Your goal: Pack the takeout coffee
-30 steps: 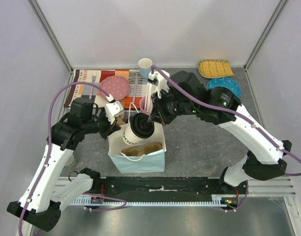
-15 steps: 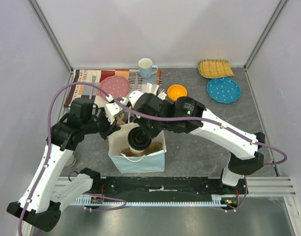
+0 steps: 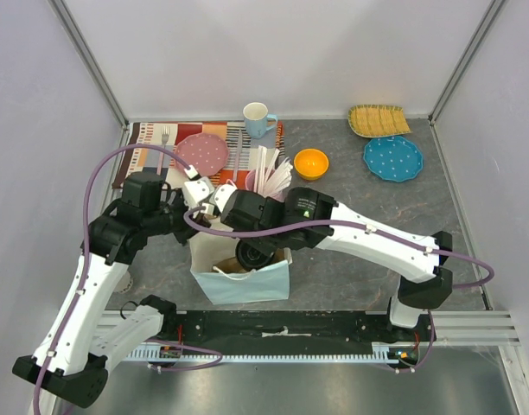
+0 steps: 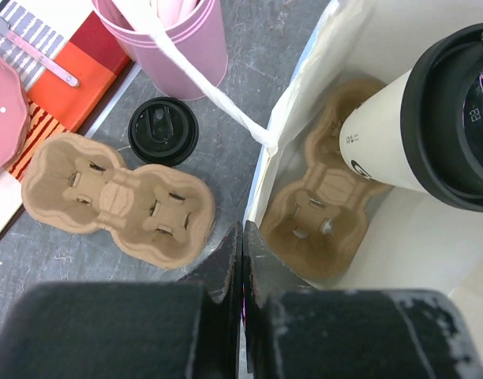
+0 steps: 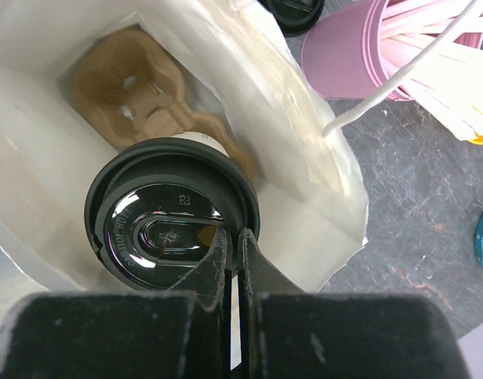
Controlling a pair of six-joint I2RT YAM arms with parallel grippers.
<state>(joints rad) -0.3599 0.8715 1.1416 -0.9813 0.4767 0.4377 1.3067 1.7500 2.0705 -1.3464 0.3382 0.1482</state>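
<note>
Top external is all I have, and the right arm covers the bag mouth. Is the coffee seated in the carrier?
Observer: Can't confirm. Left wrist shows the takeout coffee inside the bag, looking tilted. Its base is over one socket of the carrier, and the other socket is empty.
Operator: Right gripper holding it?
Observer: Right wrist shows the right gripper shut at the rim of its black lid, apparently pinching it.
Operator: Left gripper?
Observer: Left wrist shows the left gripper shut on the bag's rim, on the side facing a second carrier that lies on the table outside.
</note>
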